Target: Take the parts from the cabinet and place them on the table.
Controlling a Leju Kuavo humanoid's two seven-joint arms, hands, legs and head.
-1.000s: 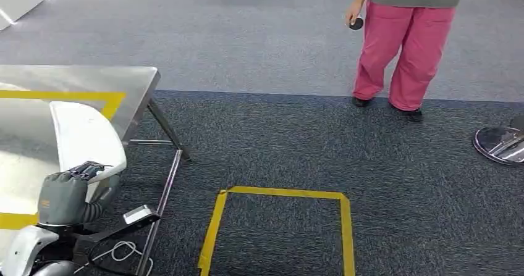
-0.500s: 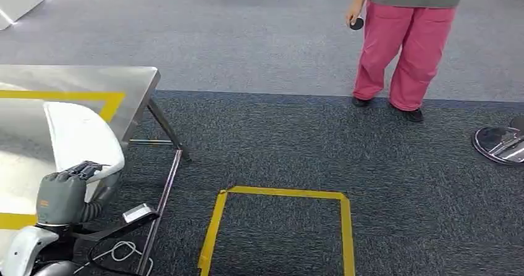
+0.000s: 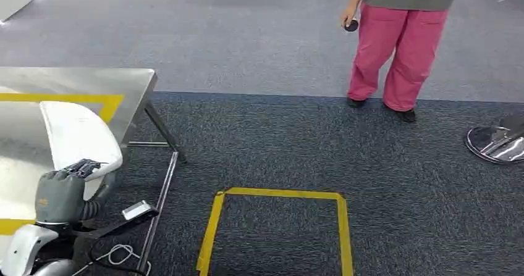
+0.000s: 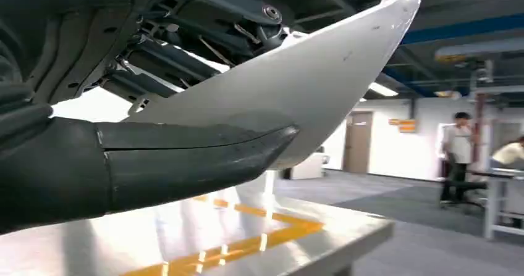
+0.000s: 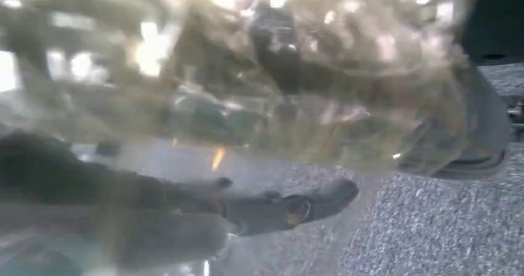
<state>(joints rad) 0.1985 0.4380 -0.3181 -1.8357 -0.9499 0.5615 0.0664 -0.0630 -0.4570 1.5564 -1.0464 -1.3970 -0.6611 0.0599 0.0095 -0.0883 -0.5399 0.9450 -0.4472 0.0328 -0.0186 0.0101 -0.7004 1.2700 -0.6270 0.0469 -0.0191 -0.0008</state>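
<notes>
My left hand (image 3: 62, 196) holds a white curved shell part (image 3: 77, 134) by its near end, above the right portion of the steel table (image 3: 126, 81). From the left wrist, the white part (image 4: 309, 84) arches over the tabletop (image 4: 309, 242) without touching it, with my thumb (image 4: 185, 158) pressed under it. A yellow tape outline (image 3: 68, 96) marks the tabletop. Seen from the right wrist, my right hand (image 5: 185, 214) lies blurred beneath a glossy translucent thing (image 5: 278, 72); whether it holds it is unclear.
A person in pink trousers (image 3: 395, 47) stands at the back with a small dark object in one hand. A yellow tape square (image 3: 278, 194) marks the dark carpet. A chrome chair base (image 3: 497, 143) sits at the right. Table legs (image 3: 162, 128) and a cable lie beside me.
The whole view has shifted slightly to the left. My left hand has drifted a little left with the white part, further over the table.
</notes>
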